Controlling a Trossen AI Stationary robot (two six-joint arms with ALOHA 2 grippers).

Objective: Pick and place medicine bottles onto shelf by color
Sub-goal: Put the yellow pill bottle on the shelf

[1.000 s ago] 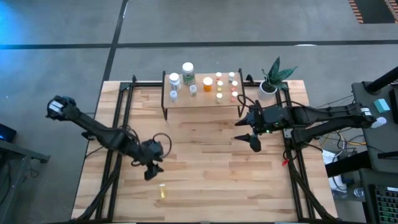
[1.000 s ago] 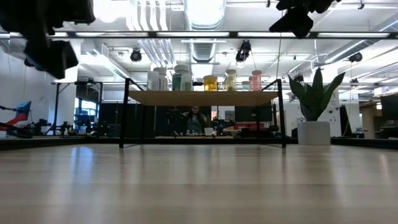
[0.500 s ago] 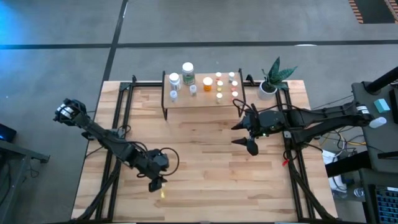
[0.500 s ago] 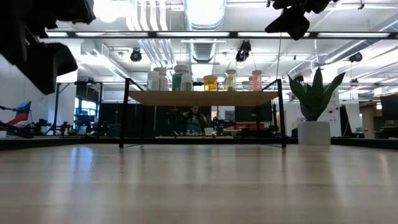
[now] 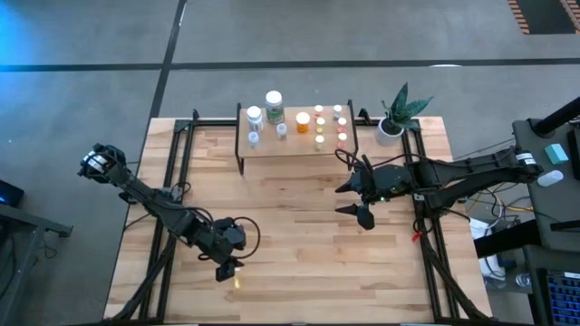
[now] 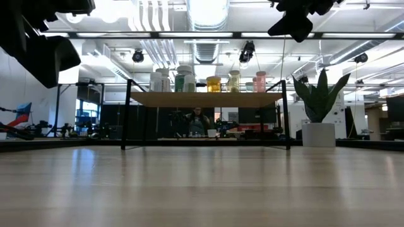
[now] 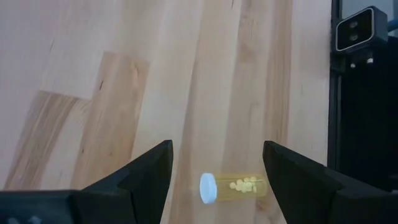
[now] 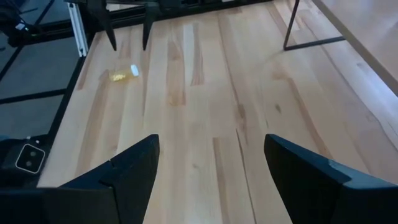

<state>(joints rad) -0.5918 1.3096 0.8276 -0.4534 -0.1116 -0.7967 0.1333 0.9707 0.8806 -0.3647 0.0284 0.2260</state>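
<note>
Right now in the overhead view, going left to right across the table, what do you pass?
Left gripper over the lying yellow pill bottle → small wood-topped shelf with black legs carrying bottles → right gripper → green plant in a white pot.

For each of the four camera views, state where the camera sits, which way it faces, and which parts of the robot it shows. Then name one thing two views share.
High view: overhead, straight down; both arms, the shelf.
Low view: tabletop height, level towards the shelf; dark arm parts at the top corners.
Left wrist view: on the left arm, looking down past the open left tool at the yellow bottle, which lies on its side.
Right wrist view: on the right arm, across the table past the open right tool.
Shared: both wrist views show the yellow bottle.
</note>
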